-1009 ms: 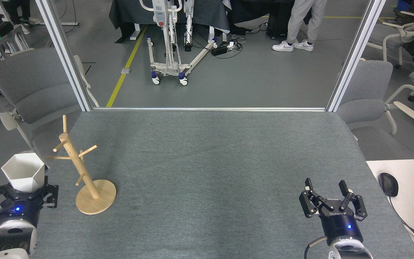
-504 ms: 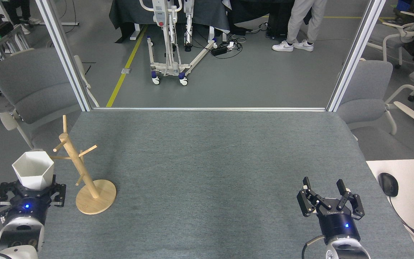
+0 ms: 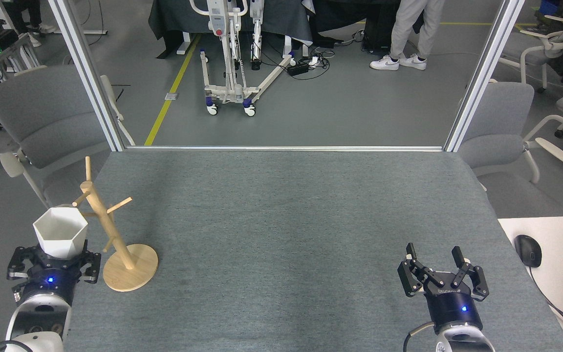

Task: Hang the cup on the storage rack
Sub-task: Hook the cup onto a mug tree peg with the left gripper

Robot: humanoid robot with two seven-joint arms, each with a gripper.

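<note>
Left gripper (image 3: pixel 54 258) carrying cup (image 3: pixel 61 238) rightward, closing on rack (image 3: pixel 107 230); cup rim now just beside lower left pegs. Right gripper (image 3: pixel 434 259) drifting slightly left and toward near table edge, fingers spread.

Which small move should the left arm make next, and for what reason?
Probably a short further shift toward the storage rack, aligning the cup with a peg. The left gripper holds the cup upright beside the slanted pole, not yet hung. The handle is hidden, so alignment is uncertain. The right gripper is open and idle.
</note>
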